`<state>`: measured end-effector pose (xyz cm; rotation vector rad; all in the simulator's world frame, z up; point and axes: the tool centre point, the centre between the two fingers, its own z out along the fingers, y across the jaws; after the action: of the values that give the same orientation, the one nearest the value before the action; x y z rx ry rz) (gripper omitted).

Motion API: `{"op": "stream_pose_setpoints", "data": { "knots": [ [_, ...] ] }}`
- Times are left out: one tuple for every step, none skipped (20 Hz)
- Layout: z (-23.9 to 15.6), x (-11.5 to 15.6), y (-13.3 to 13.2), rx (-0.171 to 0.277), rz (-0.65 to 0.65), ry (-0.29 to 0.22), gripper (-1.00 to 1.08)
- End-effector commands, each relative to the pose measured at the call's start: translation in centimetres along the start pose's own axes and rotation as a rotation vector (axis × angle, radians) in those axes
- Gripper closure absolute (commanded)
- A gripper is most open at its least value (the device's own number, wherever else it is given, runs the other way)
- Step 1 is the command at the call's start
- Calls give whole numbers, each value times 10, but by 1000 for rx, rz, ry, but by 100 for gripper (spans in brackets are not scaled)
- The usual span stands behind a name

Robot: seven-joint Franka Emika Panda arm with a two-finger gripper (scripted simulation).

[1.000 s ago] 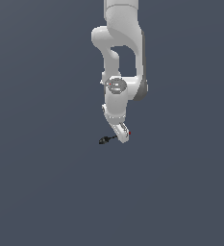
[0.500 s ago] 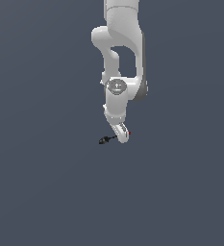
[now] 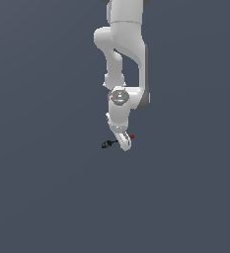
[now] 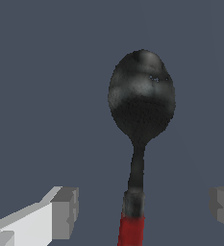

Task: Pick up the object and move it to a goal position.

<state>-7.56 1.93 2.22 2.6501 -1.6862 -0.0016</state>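
The object is a small spoon-like tool with a black rounded end [image 3: 106, 144], a thin dark shaft and a red other end. It lies on the dark grey floor. In the wrist view [image 4: 141, 101] it fills the middle, black end far, red end near. My white gripper [image 3: 124, 144] is down over its shaft, with the black end sticking out to the exterior view's left and the red tip to the right. In the wrist view my gripper [image 4: 144, 206] is open. Its grey fingertips [image 4: 65, 210] stand on either side of the shaft, clear gaps between them and it.
Only the plain dark grey floor [image 3: 47, 197] lies around the object. The white arm [image 3: 124, 44] comes down from the top of the exterior view.
The arm's wrist has come down a little over the object. The object has not moved.
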Motion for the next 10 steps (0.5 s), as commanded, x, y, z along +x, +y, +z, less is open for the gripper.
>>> {"op": "stream_pose_setpoints", "data": {
  "knots": [
    [8,0,0,1,1,0,-92],
    [10,0,0,1,1,0,-92],
    [11,0,-1,1,1,0,-92],
    [12,0,-1,1,1,0,-92],
    [12,0,-1,1,1,0,-92],
    [12,0,-1,1,1,0,108],
    [12,0,-1,1,1,0,108],
    [12,0,-1,1,1,0,108],
    [12,0,-1,1,1,0,108],
    [12,0,-1,1,1,0,108]
  ]
}}
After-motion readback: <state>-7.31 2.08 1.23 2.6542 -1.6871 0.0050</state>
